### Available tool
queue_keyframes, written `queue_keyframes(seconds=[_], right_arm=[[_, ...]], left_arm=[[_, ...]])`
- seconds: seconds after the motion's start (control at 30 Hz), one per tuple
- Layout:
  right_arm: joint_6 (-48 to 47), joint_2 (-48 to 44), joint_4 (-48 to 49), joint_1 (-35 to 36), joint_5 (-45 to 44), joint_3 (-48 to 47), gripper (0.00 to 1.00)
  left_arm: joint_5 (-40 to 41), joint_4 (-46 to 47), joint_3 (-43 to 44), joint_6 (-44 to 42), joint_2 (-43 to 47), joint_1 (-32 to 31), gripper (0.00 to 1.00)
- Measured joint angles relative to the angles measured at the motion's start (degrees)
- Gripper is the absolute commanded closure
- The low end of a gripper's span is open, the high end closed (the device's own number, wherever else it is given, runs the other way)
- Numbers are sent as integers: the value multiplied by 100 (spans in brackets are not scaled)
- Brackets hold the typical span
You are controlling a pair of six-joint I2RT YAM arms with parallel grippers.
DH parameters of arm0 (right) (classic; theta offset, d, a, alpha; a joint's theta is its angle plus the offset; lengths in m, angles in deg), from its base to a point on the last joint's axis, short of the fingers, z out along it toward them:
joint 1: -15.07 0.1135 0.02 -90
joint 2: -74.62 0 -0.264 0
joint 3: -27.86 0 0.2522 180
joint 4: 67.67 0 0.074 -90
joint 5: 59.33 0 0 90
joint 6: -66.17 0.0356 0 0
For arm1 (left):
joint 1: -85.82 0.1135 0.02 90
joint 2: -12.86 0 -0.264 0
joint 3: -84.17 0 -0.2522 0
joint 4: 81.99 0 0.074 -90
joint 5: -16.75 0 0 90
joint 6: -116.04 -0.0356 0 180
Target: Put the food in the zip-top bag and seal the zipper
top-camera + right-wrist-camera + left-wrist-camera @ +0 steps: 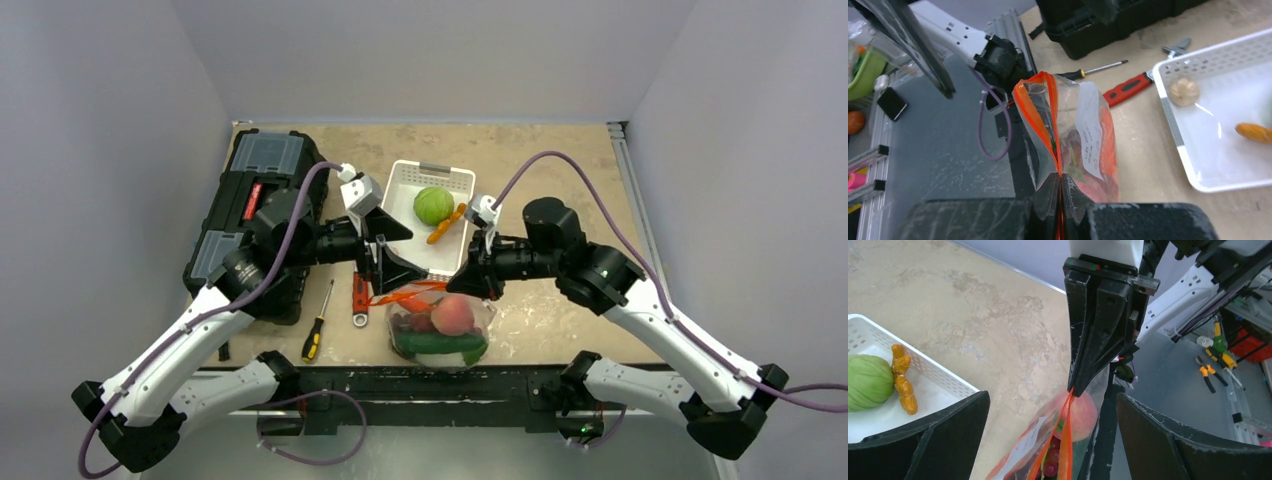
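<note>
Now the right tool [1060,200] pinches shut on the zipper [1030,105] of the zip-top bag [440,325], just in front of the tray [402,178]; the left tool [1052,405] gapes wide, empty. Sealing now would likely strand the cabbage [433,205] and golden-brown twist inside the tray

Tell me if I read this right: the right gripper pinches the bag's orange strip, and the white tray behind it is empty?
Not quite. The right gripper does pinch the bag's orange strip, but the white tray is not empty: the top view shows a green cabbage and a golden-brown twist in it.
</note>
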Motion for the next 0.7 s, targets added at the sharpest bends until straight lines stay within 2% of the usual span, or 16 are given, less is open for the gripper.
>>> queue_keyframes(seconds=[0.13, 0.27, 0.4, 0.43, 0.47, 0.53, 0.6, 0.7], right_arm=[[-201, 328, 546, 4, 540, 87, 100], [-337, 509, 866, 4, 723, 190, 100], [-420, 522, 1032, 4, 763, 330, 100], [-428, 509, 1080, 2, 774, 363, 100], [-428, 485, 1130, 2, 787, 400, 100], [-426, 422, 1220, 2, 802, 474, 100], [-428, 380, 1246, 2, 774, 516, 86], [-337, 376, 1279, -2, 568, 518, 53]], left_arm=[[-66, -356, -2, -490, -68, -48, 6], [-61, -743, -92, -868, -452, -57, 10], [-2, -957, -326, -997, -643, -61, 21], [-2, -990, -334, -1014, -688, -72, 25], [-13, -1016, -334, -1032, -748, -87, 34], [-66, -1036, -343, -1060, -857, -127, 57], [-153, -1121, -348, -1110, -984, -166, 75], [-164, -1248, -350, -1182, -1110, -227, 94]])
